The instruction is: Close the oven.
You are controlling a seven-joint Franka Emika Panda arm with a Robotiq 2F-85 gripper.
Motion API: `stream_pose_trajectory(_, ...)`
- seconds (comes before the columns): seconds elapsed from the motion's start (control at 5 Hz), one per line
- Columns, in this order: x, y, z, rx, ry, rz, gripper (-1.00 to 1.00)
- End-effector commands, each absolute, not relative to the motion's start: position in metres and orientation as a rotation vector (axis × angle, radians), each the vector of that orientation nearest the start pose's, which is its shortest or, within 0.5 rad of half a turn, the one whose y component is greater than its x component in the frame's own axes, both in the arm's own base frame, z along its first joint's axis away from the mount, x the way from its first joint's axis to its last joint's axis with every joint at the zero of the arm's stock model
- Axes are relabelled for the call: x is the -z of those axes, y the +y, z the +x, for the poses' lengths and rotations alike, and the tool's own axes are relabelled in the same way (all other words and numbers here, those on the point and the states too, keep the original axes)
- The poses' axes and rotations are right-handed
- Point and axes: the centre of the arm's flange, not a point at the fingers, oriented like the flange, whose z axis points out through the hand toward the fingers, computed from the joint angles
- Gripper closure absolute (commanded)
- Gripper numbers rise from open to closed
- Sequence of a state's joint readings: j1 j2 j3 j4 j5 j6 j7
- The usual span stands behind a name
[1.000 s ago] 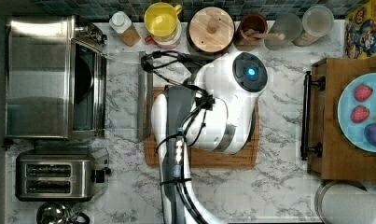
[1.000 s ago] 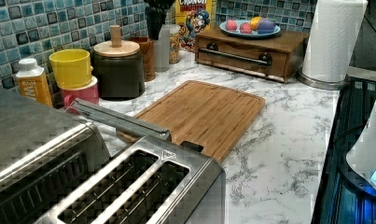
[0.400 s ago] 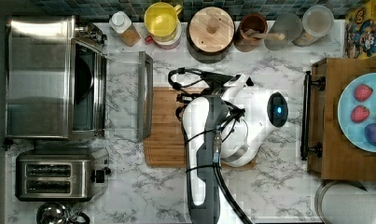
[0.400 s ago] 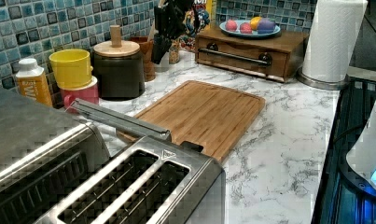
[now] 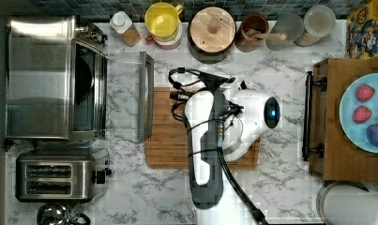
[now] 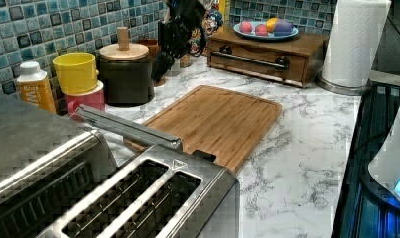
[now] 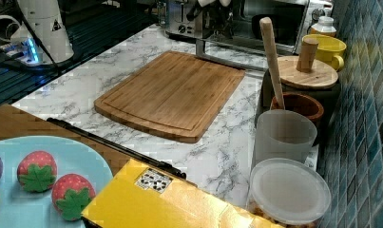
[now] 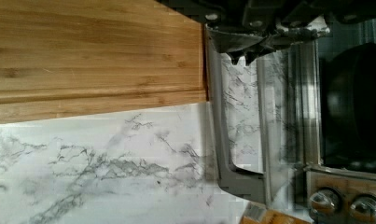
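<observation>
The steel oven (image 5: 39,77) stands at the top view's left with its glass door (image 5: 123,98) folded down flat and its bar handle (image 5: 148,96) beside the cutting board (image 5: 168,140). Its dark interior (image 8: 353,102) is exposed. My gripper (image 5: 176,89) hangs above the board's edge nearest the door, touching nothing. The wrist view has the gripper (image 8: 241,53) over the door glass (image 8: 244,116), shut and holding nothing. In the left view the gripper (image 6: 164,62) hovers near the jars, beyond the handle (image 6: 128,129).
A two-slot toaster (image 5: 60,178) sits beside the oven. Jars and a yellow cup (image 5: 163,21) line the tiled wall. A wooden box (image 5: 351,126) with a plate of fruit and a paper towel roll (image 6: 354,42) stand at the top view's right.
The arm has moved down, and the gripper has come into the left view by the jars. The door stays down.
</observation>
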State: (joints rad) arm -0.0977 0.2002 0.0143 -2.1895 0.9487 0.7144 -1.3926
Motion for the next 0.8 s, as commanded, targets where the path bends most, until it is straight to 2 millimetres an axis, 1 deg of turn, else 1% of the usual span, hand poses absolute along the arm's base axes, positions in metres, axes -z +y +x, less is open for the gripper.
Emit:
stream_pose_trajectory(0.2,-0.268,0.033,0.577,0.319,0.077,-2.384,1.0)
stream_pose_trajectory(0.4,-0.275,0.039,0.583,0.349,0.078,-2.326,1.0)
stream_pose_trajectory(0.6,-0.273,0.052,0.587,0.341,0.042,-2.327,1.0)
stream_pose_trajectory(0.8,-0.26,0.075,0.595,0.26,0.027,-2.371,1.0)
